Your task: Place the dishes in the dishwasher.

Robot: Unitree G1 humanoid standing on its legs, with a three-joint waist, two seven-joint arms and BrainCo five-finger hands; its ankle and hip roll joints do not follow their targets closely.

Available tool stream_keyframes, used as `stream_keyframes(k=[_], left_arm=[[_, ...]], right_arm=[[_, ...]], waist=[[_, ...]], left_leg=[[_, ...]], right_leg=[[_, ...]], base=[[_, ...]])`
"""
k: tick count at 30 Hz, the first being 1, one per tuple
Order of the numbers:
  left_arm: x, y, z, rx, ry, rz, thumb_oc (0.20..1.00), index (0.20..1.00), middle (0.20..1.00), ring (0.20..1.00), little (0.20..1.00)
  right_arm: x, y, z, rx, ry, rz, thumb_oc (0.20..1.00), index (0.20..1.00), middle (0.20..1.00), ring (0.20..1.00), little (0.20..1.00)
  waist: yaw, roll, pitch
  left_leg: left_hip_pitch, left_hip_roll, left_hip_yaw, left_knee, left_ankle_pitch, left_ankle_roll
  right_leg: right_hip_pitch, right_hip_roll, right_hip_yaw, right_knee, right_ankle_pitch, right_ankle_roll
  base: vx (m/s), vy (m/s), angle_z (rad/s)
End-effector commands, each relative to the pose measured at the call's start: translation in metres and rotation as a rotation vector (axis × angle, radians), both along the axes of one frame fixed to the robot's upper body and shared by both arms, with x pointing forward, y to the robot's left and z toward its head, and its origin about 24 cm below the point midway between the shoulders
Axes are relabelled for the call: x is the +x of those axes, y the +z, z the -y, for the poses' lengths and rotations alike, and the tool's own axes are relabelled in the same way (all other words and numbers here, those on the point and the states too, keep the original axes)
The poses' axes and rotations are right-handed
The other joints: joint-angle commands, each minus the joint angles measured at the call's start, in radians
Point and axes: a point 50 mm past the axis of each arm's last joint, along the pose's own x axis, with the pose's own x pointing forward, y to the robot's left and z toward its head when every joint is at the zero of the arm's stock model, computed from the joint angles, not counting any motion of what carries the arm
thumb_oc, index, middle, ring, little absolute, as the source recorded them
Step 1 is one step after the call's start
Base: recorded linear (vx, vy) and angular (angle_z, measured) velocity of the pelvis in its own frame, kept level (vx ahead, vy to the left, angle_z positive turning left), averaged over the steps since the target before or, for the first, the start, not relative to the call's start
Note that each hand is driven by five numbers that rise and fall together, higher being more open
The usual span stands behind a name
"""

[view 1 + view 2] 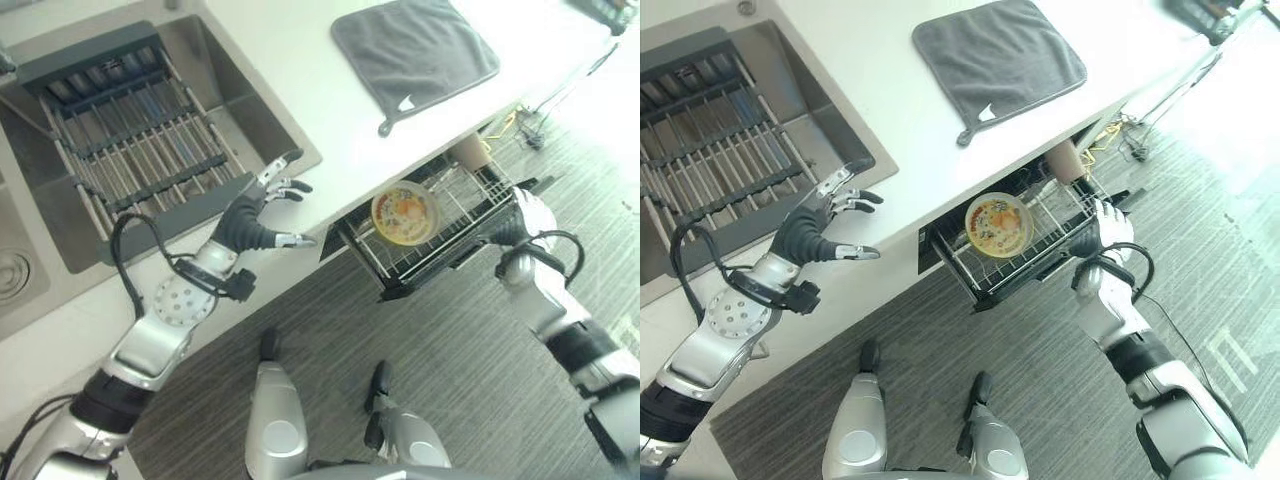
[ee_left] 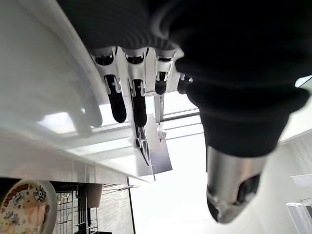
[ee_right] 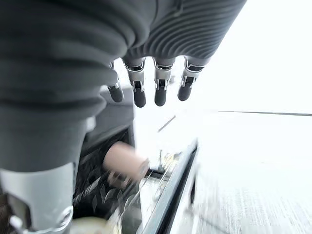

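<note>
Wire metal rack (image 1: 470,215), glossy bowl (image 1: 404,213), matt cloth mat (image 1: 415,52)

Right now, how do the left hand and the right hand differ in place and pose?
The left hand hovers over the white counter beside the sink, while the right hand is low, at the front of the pulled-out dishwasher rack. The left hand spreads its fingers; the right hand spreads its fingers too. Both are open and hold nothing.

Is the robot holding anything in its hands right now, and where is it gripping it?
No, nothing. The left hand hovers open above the counter; the right hand is open at the front edge of the dishwasher rack.
</note>
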Motion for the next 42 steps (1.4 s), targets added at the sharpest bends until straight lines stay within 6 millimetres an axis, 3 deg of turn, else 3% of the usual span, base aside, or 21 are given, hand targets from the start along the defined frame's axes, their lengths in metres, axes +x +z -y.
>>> stream_keyframes(k=[1, 3, 6, 13, 18, 19, 20, 23, 27, 32, 36, 38, 42], left_arm=[[-0.010, 0.003, 0.006, -0.031, -0.040, 0.051, 1.000, 1.000, 1.000, 1.000, 1.000], [-0.020, -0.013, -0.011, -0.071, 0.012, 0.009, 1.000, 1.000, 1.000, 1.000, 1.000], [-0.023, -0.022, -0.016, -0.097, 0.040, -0.006, 1.000, 1.000, 1.000, 1.000, 1.000], [-0.026, -0.035, -0.022, -0.137, 0.057, -0.050, 1.000, 1.000, 1.000, 1.000, 1.000], [-0.014, -0.040, -0.009, -0.153, 0.009, -0.056, 1.000, 1.000, 1.000, 1.000, 1.000], [-0.014, -0.040, -0.009, -0.153, 0.009, -0.056, 1.000, 1.000, 1.000, 1.000, 1.000], [-0.009, -0.042, -0.003, -0.153, -0.005, -0.060, 1.000, 1.000, 1.000, 1.000, 1.000], [-0.008, -0.045, -0.002, -0.151, -0.016, -0.076, 1.000, 1.000, 1.000, 1.000, 1.000], [-0.009, -0.046, -0.001, -0.141, -0.027, -0.092, 1.000, 1.000, 1.000, 1.000, 1.000], [-0.007, -0.039, 0.001, -0.121, -0.040, -0.073, 1.000, 1.000, 1.000, 1.000, 1.000], [0.010, -0.016, 0.012, -0.111, -0.079, 0.024, 1.000, 1.000, 1.000, 1.000, 1.000], [0.023, 0.004, 0.018, -0.104, -0.096, 0.089, 1.000, 1.000, 1.000, 1.000, 1.000], [0.035, 0.034, 0.025, -0.099, -0.114, 0.195, 1.000, 1.000, 1.000, 1.000, 1.000]], right_arm=[[-0.001, 0.008, 0.013, -0.025, -0.006, 0.087, 1.000, 1.000, 1.000, 1.000, 1.000], [-0.039, -0.023, 0.035, 0.279, -0.096, 0.208, 1.000, 1.000, 1.000, 1.000, 1.000], [-0.055, -0.040, 0.041, 0.451, -0.189, 0.330, 1.000, 1.000, 1.000, 1.000, 1.000], [-0.087, -0.090, 0.055, 0.741, -0.448, 0.410, 1.000, 1.000, 1.000, 1.000, 1.000], [-0.082, -0.131, 0.036, 1.186, -0.505, 0.429, 1.000, 1.000, 1.000, 1.000, 1.000], [-0.082, -0.131, 0.036, 1.186, -0.505, 0.429, 1.000, 1.000, 1.000, 1.000, 1.000], [-0.071, -0.135, 0.022, 1.441, -0.408, 0.478, 1.000, 1.000, 1.000, 1.000, 1.000], [-0.070, -0.142, 0.017, 1.566, -0.369, 0.501, 1.000, 1.000, 1.000, 1.000, 1.000], [-0.062, -0.144, 0.012, 1.664, -0.283, 0.495, 1.000, 1.000, 1.000, 1.000, 1.000], [-0.049, -0.141, 0.015, 1.715, -0.187, 0.491, 1.000, 1.000, 1.000, 1.000, 1.000], [-0.020, -0.120, 0.017, 1.782, -0.093, 0.559, 1.000, 1.000, 1.000, 1.000, 1.000], [0.009, -0.095, 0.016, 1.795, -0.039, 0.599, 1.000, 1.000, 1.000, 1.000, 1.000], [0.035, -0.064, 0.027, 1.839, 0.031, 0.685, 1.000, 1.000, 1.000, 1.000, 1.000]], waist=[[-0.011, 0.034, -0.106], [-0.058, 0.053, -0.166], [-0.081, 0.073, -0.190], [-0.100, 0.120, -0.230], [-0.092, 0.149, -0.259], [-0.092, 0.149, -0.259], [-0.085, 0.159, -0.269], [-0.077, 0.165, -0.272], [-0.058, 0.175, -0.270], [-0.029, 0.191, -0.222], [-0.006, 0.209, -0.146], [0.004, 0.218, -0.103], [0.013, 0.237, -0.021]], left_leg=[[0.064, 0.049, 0.035, -0.106, 0.004, 0.005], [0.135, 0.053, 0.068, -0.130, -0.001, 0.010], [0.178, 0.052, 0.084, -0.140, -0.008, 0.014], [0.248, 0.046, 0.107, -0.151, -0.023, 0.014], [0.287, 0.042, 0.096, -0.188, -0.013, 0.007], [0.287, 0.042, 0.096, -0.188, -0.013, 0.007], [0.292, 0.042, 0.081, -0.189, -0.011, 0.006], [0.298, 0.043, 0.074, -0.180, -0.012, 0.001], [0.298, 0.041, 0.061, -0.148, -0.023, -0.003], [0.227, 0.032, 0.015, -0.016, -0.050, -0.018], [0.089, 0.013, -0.031, 0.081, -0.064, -0.024], [0.025, -0.001, -0.046, 0.109, -0.068, -0.021], [-0.072, -0.033, -0.066, 0.165, -0.075, -0.007]], right_leg=[[0.079, -0.041, 0.008, 0.058, -0.090, 0.056], [0.113, -0.051, 0.029, 0.042, -0.088, 0.062], [0.131, -0.057, 0.041, 0.041, -0.089, 0.063], [0.177, -0.072, 0.030, 0.043, -0.106, 0.069], [0.204, -0.072, -0.013, 0.026, -0.099, 0.061], [0.204, -0.072, -0.013, 0.026, -0.099, 0.061], [0.205, -0.065, -0.027, 0.044, -0.112, 0.048], [0.209, -0.062, -0.040, 0.061, -0.124, 0.041], [0.217, -0.058, -0.064, 0.094, -0.148, 0.031], [0.174, -0.063, -0.080, 0.201, -0.191, 0.012], [0.068, -0.083, -0.064, 0.270, -0.199, 0.007], [0.011, -0.093, -0.056, 0.289, -0.192, 0.006], [-0.090, -0.107, -0.036, 0.344, -0.183, -0.002]], base=[[0.13, 0.068, -0.18], [0.19, 0.135, -0.14], [0.10, 0.097, -0.24], [0.10, 0.067, -0.10], [0.02, 0.024, 0.08], [0.05, 0.002, 0.17], [0.06, -0.001, 0.14], [0.08, -0.003, 0.18], [0.09, -0.002, 0.14], [0.01, -0.020, 0.12], [-0.25, -0.038, 0.24], [-0.32, -0.026, 0.12], [-0.30, -0.011, -0.03]])
